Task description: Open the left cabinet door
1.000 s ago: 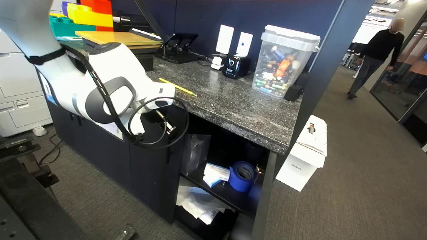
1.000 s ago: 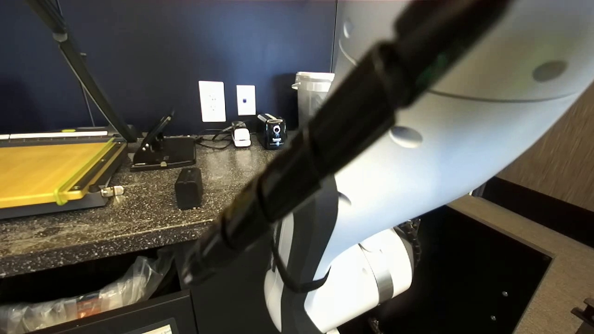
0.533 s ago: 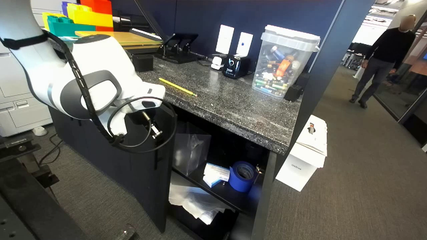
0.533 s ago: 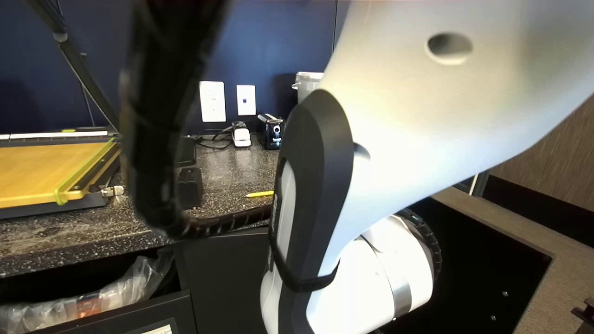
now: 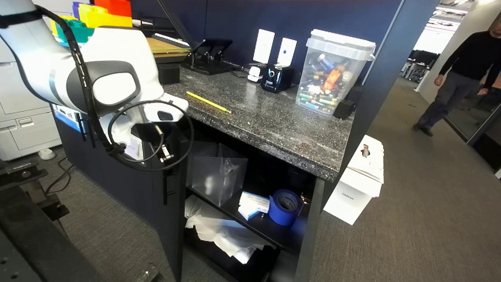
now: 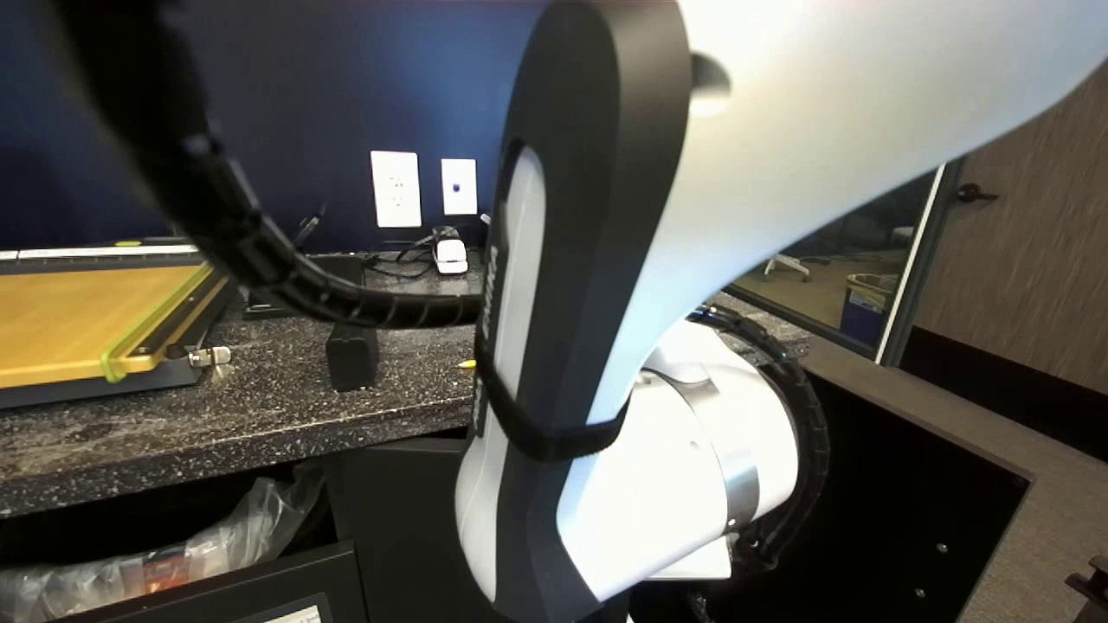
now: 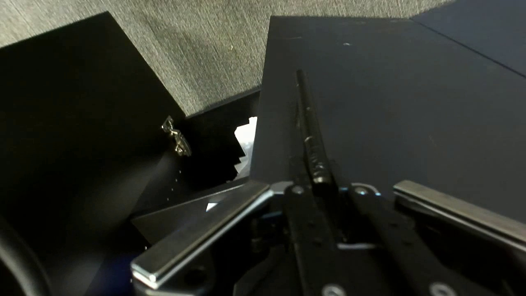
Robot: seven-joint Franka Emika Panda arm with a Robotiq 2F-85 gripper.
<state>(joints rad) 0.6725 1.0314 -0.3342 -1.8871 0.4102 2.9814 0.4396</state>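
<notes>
The left cabinet door [image 5: 169,229], a tall flat black panel, stands partly open under the granite top. Its slim dark bar handle [image 5: 165,192] is near the free edge. In the wrist view the door [image 7: 382,102] fills the right side, and the handle [image 7: 308,115] runs down into my gripper [image 7: 328,190]. The jaws are closed in on both sides of the handle's near end; dark shadow hides the exact contact. In an exterior view the gripper is partly hidden by cables; in an exterior view the arm [image 6: 606,484] hides it.
The neighbouring door [image 7: 82,102] is also open, with a metal hinge. The open shelf holds a clear box [image 5: 217,176] and blue tape [image 5: 285,207]. A cable loop [image 5: 191,129] hangs at the wrist. A pencil [image 5: 208,102] and battery tub [image 5: 332,74] stand on the counter [image 5: 274,121].
The left door has swung outward, its free edge moving left in an exterior view and baring more of the shelf. My arm has moved left with it. A person has walked closer.
</notes>
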